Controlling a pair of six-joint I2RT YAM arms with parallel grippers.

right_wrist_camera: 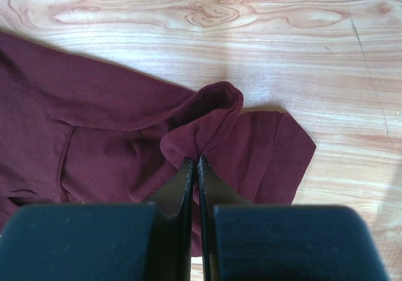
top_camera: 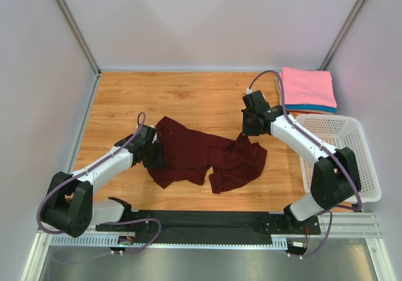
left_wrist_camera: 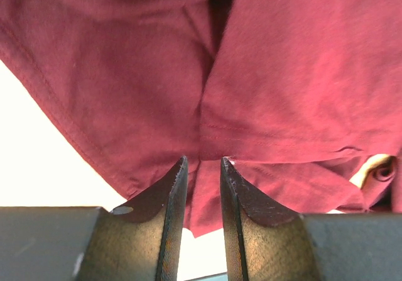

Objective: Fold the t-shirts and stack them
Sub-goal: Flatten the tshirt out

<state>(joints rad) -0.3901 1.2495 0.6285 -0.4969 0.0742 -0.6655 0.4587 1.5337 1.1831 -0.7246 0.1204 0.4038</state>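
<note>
A dark maroon t-shirt [top_camera: 201,158] lies crumpled on the middle of the wooden table [top_camera: 188,95]. My left gripper [top_camera: 156,150] is at the shirt's left edge. In the left wrist view the left gripper [left_wrist_camera: 203,159] has its jaws a little apart, with the maroon cloth [left_wrist_camera: 295,73] between them not yet pinched. My right gripper [top_camera: 250,130] is at the shirt's upper right corner. The right wrist view shows the right gripper [right_wrist_camera: 195,159] shut on a raised fold of the shirt [right_wrist_camera: 107,124]. A folded pink t-shirt [top_camera: 306,86] tops a stack on a blue one [top_camera: 312,108] at the back right.
A white perforated basket [top_camera: 370,168] stands at the right edge, beside the right arm's base. Grey walls close in the table on the left, the back and the right. Bare wood [right_wrist_camera: 251,36] shows beyond the shirt.
</note>
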